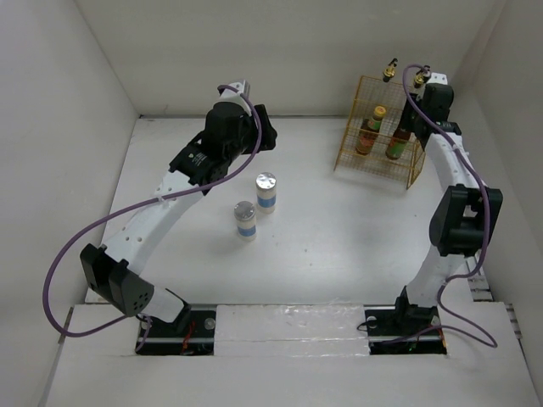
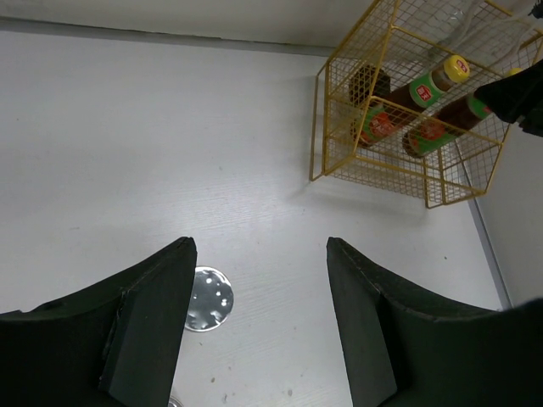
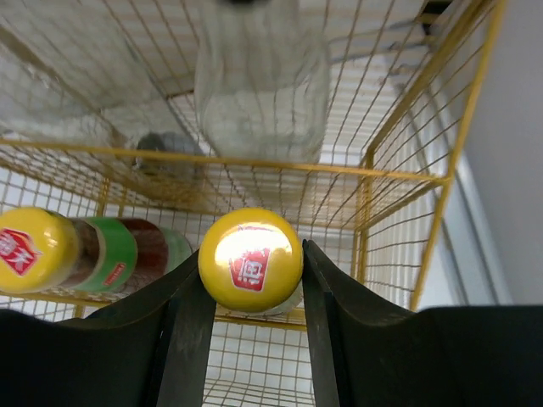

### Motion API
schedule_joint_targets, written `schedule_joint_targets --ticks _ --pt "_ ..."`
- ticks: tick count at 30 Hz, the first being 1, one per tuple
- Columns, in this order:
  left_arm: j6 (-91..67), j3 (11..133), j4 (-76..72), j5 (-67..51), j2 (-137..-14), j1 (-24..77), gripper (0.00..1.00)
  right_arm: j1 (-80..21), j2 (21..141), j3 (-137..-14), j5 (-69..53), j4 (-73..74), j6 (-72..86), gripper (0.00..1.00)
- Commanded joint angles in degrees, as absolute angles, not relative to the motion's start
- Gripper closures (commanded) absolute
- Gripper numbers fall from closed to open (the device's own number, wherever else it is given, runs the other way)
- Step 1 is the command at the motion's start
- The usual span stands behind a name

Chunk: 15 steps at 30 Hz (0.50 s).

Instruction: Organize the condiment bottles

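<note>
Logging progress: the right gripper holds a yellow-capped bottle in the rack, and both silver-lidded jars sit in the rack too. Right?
Partly wrong: the top view shows both silver-lidded jars standing on the table, outside the rack. The right gripper does hold a yellow-capped bottle in the rack.

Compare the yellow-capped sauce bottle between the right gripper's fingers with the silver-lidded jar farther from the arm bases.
The sauce bottle has a yellow cap and dark body; the jar has a silver lid and blue-banded label. The sauce bottle stands inside the yellow rack; the jar is on the table. The right gripper clamps the sauce bottle's cap; nothing touches the jar. Both are upright.
</note>
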State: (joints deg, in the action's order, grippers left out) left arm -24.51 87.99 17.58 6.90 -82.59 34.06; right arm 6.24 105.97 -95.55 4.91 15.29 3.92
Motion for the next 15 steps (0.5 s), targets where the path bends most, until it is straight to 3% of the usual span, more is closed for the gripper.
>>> schedule_joint_targets --ticks 1,3,4,6,7,11,15 --pt "-24.8 87.9 16.4 6.9 -80.3 34.2 0.41 5.5 104.2 -95.2 5.3 6.2 4.7 0.97" --pt "-24.8 87.9 17.0 6.9 -80.3 34.2 0.41 5.0 104.8 -94.6 6.2 6.2 4.7 0.9" --pt "-24.8 87.9 17.0 6.9 -80.3 34.2 0.41 5.0 104.8 -94.0 6.2 6.2 4.7 0.78" --pt "-24.8 87.9 17.0 6.9 -80.3 34.2 0.41 5.0 104.8 -94.0 7.0 6.9 4.7 0.66" --pt "-24.8 87.9 17.0 6.9 -80.3 34.2 0.41 5.0 104.8 -93.3 7.6 6.9 4.7 0.52" --pt "-24.3 87.9 17.0 6.9 -80.3 34.2 0.4 5.0 102.3 -92.7 8.1 7.5 4.7 0.21" --pt "-23.6 89.1 17.6 8.1 -80.3 34.2 0.4 5.0 97.7 -94.3 10.1 8.6 4.7 0.13"
